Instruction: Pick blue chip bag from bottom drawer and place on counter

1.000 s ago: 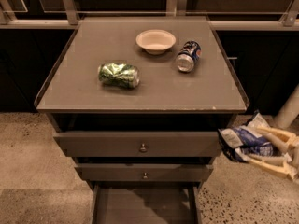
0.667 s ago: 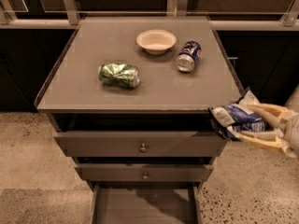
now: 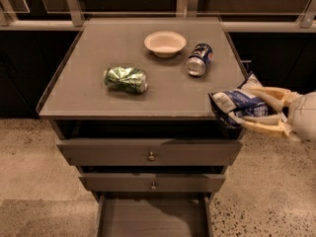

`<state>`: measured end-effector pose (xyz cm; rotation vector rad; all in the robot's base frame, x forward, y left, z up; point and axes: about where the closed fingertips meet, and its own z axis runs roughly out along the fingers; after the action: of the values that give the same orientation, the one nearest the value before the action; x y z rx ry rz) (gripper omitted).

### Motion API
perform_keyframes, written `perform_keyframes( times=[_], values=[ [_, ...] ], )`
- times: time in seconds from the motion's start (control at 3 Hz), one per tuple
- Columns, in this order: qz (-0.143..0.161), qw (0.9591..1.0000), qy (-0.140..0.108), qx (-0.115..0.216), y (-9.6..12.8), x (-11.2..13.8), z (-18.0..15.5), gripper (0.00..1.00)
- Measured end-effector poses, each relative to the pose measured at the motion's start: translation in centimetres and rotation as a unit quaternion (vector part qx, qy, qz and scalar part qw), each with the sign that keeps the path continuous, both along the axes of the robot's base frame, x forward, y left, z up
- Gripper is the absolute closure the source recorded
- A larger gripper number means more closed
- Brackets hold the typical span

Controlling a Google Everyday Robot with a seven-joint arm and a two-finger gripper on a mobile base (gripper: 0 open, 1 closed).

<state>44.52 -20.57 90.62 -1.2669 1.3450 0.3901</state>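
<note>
Blue chip bag (image 3: 236, 104) held at the counter's (image 3: 84, 100) front right corner.
On the counter a green can (image 3: 126, 79) lies on its side, then a bowl (image 3: 165, 43) and a tipped soda can (image 3: 199, 59); below, the bottom drawer (image 3: 153, 221) stands open; at right the gripper (image 3: 245, 108) clamps the bag between its fingers.

Speckled stone-look floor (image 3: 29, 172) fills the bottom left and right corners. Dark panels (image 3: 29, 73) run across mid-frame behind, with a pale rail (image 3: 34, 24) and slanted uprights (image 3: 74, 4) along the top. Light's dim and warm. Grey bench (image 3: 89, 83) sits dead center, with the pincer (image 3: 242, 106) at the right edge gripping the blue chip bag (image 3: 224, 102).
</note>
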Motion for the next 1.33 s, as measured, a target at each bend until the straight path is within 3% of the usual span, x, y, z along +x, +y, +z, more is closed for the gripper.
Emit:
perform_keyframes(
  times=[0.67, 1.0, 1.33],
  values=[
    [0.053, 0.9977, -0.043, -0.005, 3.4, 6.7, 3.4, 1.0],
    [0.078, 0.9959, -0.047, 0.004, 5.5, 9.5, 3.8, 1.0],
    [0.088, 0.9955, -0.027, 0.023, 6.5, 10.6, 2.1, 1.0]
  ],
)
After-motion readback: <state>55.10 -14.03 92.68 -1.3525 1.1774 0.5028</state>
